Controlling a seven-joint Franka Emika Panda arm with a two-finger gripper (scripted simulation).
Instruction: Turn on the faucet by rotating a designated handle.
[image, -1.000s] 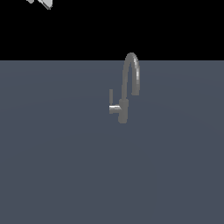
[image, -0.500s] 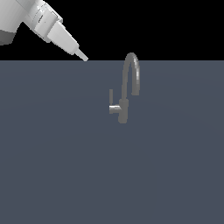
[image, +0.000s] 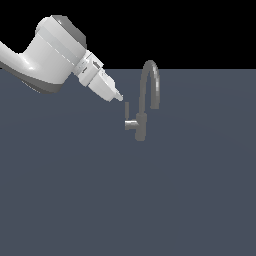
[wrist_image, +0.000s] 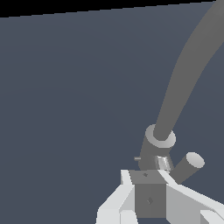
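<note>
The faucet (image: 142, 125) is a grey tap with a tall arched spout (image: 150, 75) on a dark grey surface. Its handle (image: 128, 117) is a short bar sticking out toward the exterior view's left, ending in a slim upright rod. My gripper (image: 118, 97) comes down from the upper left. Its tip is just above and left of the rod's top, and no contact shows. The fingers look closed together and hold nothing. In the wrist view the gripper (wrist_image: 148, 176) sits close in front of the faucet base (wrist_image: 154, 151), with the handle rod (wrist_image: 189, 165) beside it.
The dark grey surface (image: 150, 200) stretches all around the faucet. The white arm (image: 50, 55) fills the upper left of the exterior view. Nothing else shows.
The arm has swept down from the upper left corner toward the faucet, bringing the gripper tip close to the handle rod. The faucet and handle have not moved.
</note>
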